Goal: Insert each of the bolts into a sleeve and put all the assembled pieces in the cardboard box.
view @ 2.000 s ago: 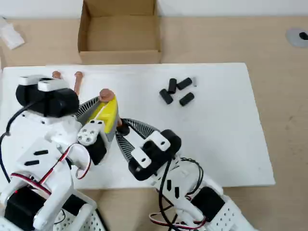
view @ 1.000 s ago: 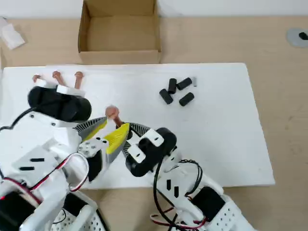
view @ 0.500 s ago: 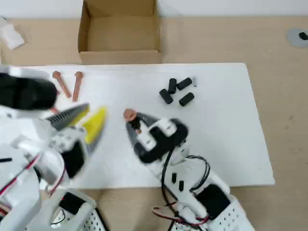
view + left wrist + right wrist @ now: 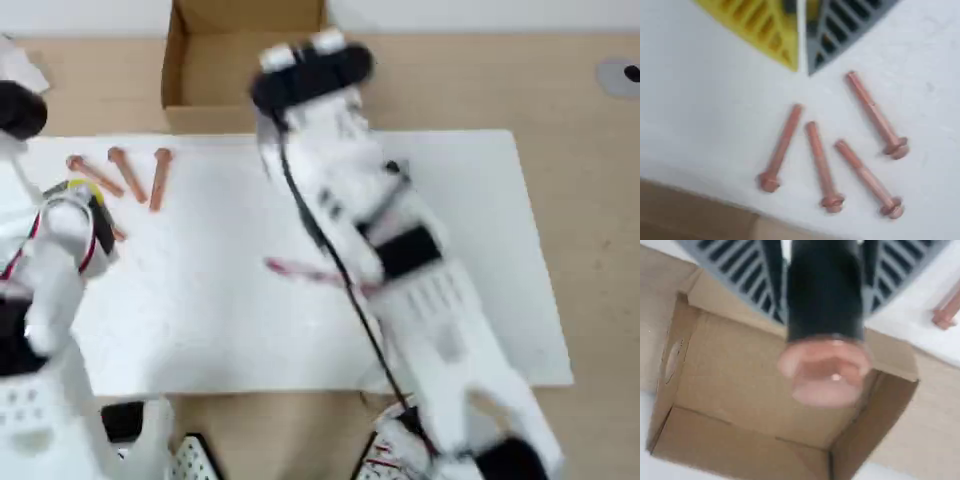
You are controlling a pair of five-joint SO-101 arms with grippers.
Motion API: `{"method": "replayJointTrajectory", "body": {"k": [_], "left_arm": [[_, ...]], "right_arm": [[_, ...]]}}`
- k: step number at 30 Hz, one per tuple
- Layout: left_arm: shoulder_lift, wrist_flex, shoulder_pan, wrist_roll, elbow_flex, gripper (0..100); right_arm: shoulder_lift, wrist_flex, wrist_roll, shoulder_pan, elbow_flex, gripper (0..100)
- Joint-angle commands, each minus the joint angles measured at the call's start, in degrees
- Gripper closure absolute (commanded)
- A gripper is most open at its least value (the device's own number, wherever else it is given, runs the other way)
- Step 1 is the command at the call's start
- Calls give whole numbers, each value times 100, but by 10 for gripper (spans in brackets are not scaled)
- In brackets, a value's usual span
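My right gripper (image 4: 822, 297) is shut on a black sleeve (image 4: 825, 305) with a copper bolt through it. The bolt's head (image 4: 827, 370) sticks out of the sleeve's end. The piece hangs above the open cardboard box (image 4: 740, 370). In the high view the right arm (image 4: 310, 72) stretches across the white mat to the box (image 4: 215, 70). My left gripper (image 4: 802, 67) is shut with nothing in it. It hovers just beside several loose copper bolts (image 4: 822, 167), which lie on the mat's far left (image 4: 125, 172).
The white mat (image 4: 200, 290) covers most of the wooden table. One black sleeve (image 4: 392, 168) peeks out beside the right arm, which hides the others. A grey disc (image 4: 618, 75) lies at the table's far right.
The right arm swung from the mat's middle up to the box, carrying the bolt-and-sleeve piece. The left arm drew back to the left, over the loose bolts, with its fingers closed.
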Motion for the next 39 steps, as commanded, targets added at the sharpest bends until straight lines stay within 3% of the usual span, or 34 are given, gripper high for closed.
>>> {"method": "replayJointTrajectory", "body": {"k": [1,9,22,30,39], "left_arm": [[-22,-527,-185,-123,668,995],[-22,-932,-185,-246,1222,994],[-22,-905,-185,-237,1319,994],[-22,-888,-185,-220,1327,994],[-22,-914,-141,-202,1749,994]], "right_arm": [[1543,-35,-9,312,-1675,989],[4725,97,-9,945,-4602,989],[8136,888,-9,989,-8611,989],[9051,1319,70,1042,-9719,989],[9235,1310,114,1323,-9851,989]]}}
